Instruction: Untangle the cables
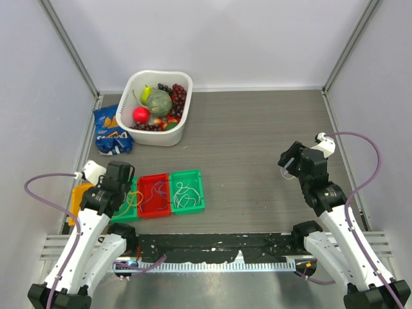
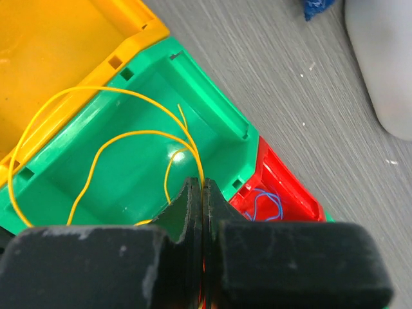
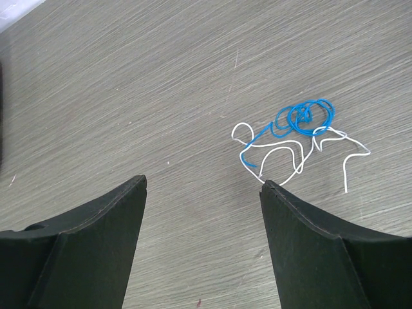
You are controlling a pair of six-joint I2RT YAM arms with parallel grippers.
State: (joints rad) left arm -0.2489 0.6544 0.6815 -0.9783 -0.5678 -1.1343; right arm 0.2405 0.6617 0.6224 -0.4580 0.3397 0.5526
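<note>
over the green tray, the left gripper is pressed together on the yellow cable, best lowered until its loops lie inside the rim before letting go, while the right gripper hovers spread near the tangled blue cable and white cable.

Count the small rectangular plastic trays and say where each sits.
4, in a row, left to right: orange plastic tray, partly covered; green tray; red tray; second green tray.
</note>
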